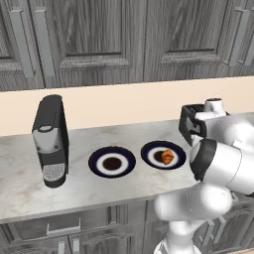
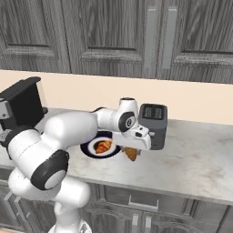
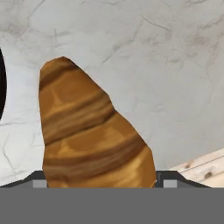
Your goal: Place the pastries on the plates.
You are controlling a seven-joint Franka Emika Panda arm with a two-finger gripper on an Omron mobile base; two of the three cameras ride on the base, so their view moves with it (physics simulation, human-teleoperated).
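On the marbled tabletop (image 1: 30,183) we saw two navy-rimmed plates side by side, near the middle of the left base view. One plate (image 1: 112,161) sat just right of a black coffee machine (image 1: 50,140) and carried nothing on its dark centre. Its neighbour, the plate with a pastry (image 1: 152,151), held a golden croissant-like piece (image 1: 167,157) resting on its brown middle; from the right base view we found that same plate (image 2: 91,149) partly hidden behind the arm, with the piece (image 2: 103,146) lying on it.

Beyond the loaded plate, toward the right of the tabletop, our pincer (image 2: 132,154) hung low over the marble with the second pastry (image 2: 131,153) at its tips, just beside the plate's rim but off it. Through the hand view that second pastry (image 3: 87,131) loomed large and striped in brown and orange between the two dark finger tips (image 3: 38,180), which stood at either flank of it; we judged the pincer closed on the piece, pinching it from both sides. Whether the pastry touched the marble beneath we could not tell.

Behind the wrist stood a dark toaster (image 2: 154,122) on the tabletop, close against the pale backsplash, and grey wood-grain cabinet doors (image 1: 99,34) ran above.
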